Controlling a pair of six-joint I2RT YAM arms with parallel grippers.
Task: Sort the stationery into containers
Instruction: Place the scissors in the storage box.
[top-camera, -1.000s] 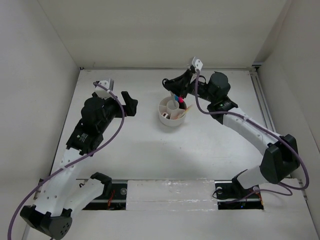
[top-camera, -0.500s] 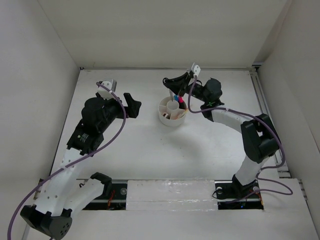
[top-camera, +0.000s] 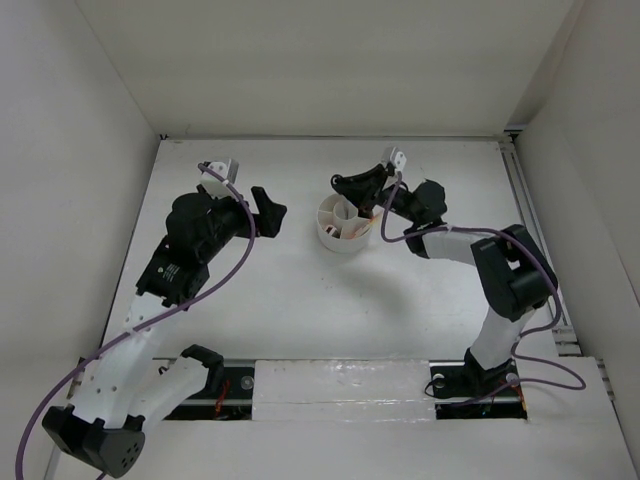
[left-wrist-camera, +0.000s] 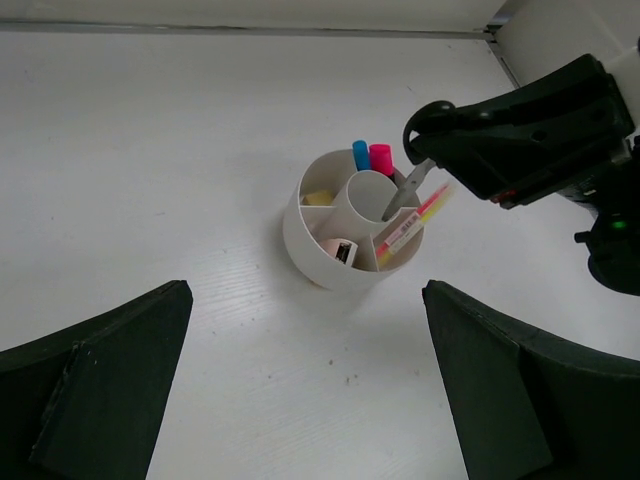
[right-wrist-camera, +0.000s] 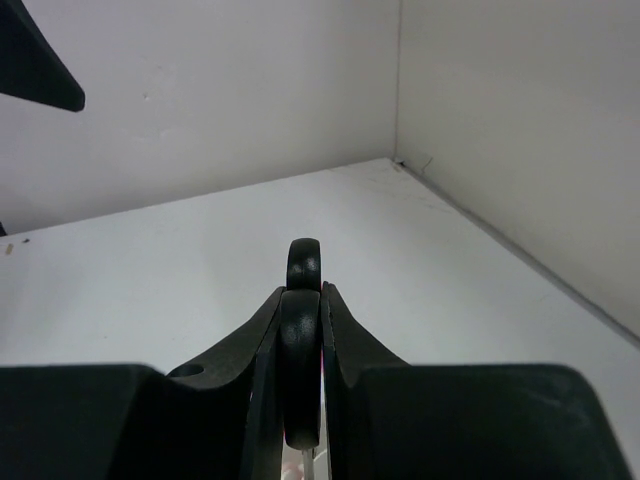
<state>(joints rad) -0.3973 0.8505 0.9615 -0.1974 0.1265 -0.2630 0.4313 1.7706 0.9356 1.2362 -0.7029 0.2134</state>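
Clenches the right end effector (top-camera: 350, 184) on the black-handled scissors (left-wrist-camera: 403, 192), with the handle loop pinched flat between both fingers (right-wrist-camera: 250, 345) in the right wrist view. Hangs that end effector over the 12 o'clock rim of the round white organiser (top-camera: 342, 244) in the top view. Tilts the scissors in the left wrist view, with the handle up toward 2 o'clock and the blade slanting down into the centre cup (left-wrist-camera: 352, 190). Places the organiser upright on the white counter (top-camera: 300, 300), toward 12 o'clock from the arm bases and between the two end effectors. Holds the left end effector (top-camera: 266, 210) released, with its fingers (left-wrist-camera: 110, 385) spread wide, at 9 o'clock of the organiser, well apart from it and grasping nothing. Shows, in the left wrist view, a blue-capped highlighter (left-wrist-camera: 361, 155) and a pink-capped highlighter (left-wrist-camera: 381, 159) side by side and upright in the ring compartment at 12 o'clock of the cup. Shows thin yellow and red pens (left-wrist-camera: 428, 205) leaning together out of the compartment at 4 o'clock, just beside the scissors blade. Shows a pale yellowish eraser (left-wrist-camera: 318, 198) lying in the 9 o'clock compartment. Shows a small pale item (left-wrist-camera: 343, 250) with a dark end at 7 o'clock; cannot tell what it is.
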